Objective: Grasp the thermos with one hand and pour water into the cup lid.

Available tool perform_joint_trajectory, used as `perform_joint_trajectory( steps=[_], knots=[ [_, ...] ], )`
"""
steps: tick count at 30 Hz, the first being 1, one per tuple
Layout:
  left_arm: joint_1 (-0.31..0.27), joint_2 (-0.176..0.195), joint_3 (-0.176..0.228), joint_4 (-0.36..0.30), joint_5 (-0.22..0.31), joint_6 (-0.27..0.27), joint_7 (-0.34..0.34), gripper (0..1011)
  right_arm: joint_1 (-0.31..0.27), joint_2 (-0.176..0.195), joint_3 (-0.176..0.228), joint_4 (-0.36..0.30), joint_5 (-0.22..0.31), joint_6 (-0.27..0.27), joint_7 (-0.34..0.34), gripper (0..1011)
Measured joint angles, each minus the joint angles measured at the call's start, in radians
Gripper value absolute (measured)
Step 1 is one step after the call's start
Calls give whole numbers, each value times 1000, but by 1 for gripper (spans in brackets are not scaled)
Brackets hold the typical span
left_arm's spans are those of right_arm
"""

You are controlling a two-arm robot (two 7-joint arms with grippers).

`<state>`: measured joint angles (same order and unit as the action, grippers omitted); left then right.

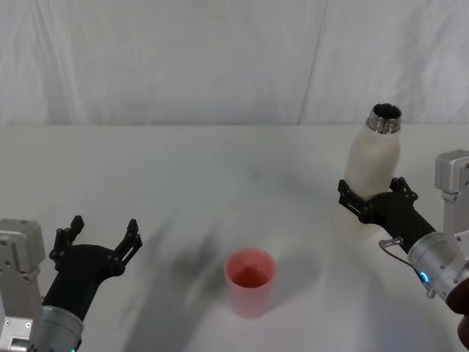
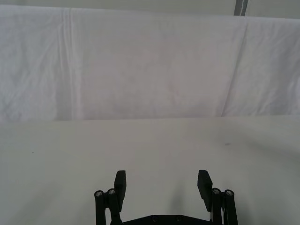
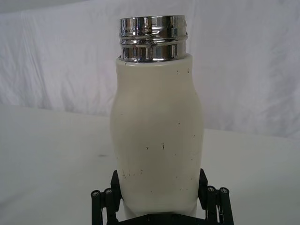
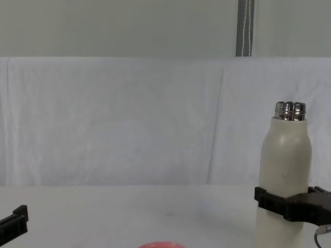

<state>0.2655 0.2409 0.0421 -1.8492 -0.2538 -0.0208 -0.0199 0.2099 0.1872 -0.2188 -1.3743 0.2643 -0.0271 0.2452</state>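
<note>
Tall cream-white steel-necked thermos (image 4: 284, 170) upright at four o'clock, black right gripper (image 4: 289, 205) clasping its lower body, pink cup lid (image 4: 160, 245) rim at six o'clock

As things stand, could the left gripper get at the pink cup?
Probably yes. The left gripper is open, holds nothing, and only bare table lies between it and the cup. The right gripper clasps the bottle well aside.

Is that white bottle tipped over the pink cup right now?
No, the thermos stands upright in the right gripper, well off to the side of the cup lid.

thermos (image 1: 372, 172): cream, dark specks, steel neck | cup lid (image 1: 250, 281): pink | claws: black
</note>
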Motion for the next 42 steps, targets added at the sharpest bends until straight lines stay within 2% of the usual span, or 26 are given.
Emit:
perform_joint_trajectory(
  steps=[19,21,23,42],
  knots=[
    [0,0,0,0,0,0,0,1001,-1,0,0,-1,1,0,0,950],
    [0,0,0,0,0,0,0,1001,0,0,0,-3,1,-1,1,996],
    [0,0,0,0,0,0,0,1001,0,0,0,-3,1,-1,1,1001],
    [0,0,0,0,0,0,0,1001,-1,0,0,-3,2,-1,1,1001]
  ],
)
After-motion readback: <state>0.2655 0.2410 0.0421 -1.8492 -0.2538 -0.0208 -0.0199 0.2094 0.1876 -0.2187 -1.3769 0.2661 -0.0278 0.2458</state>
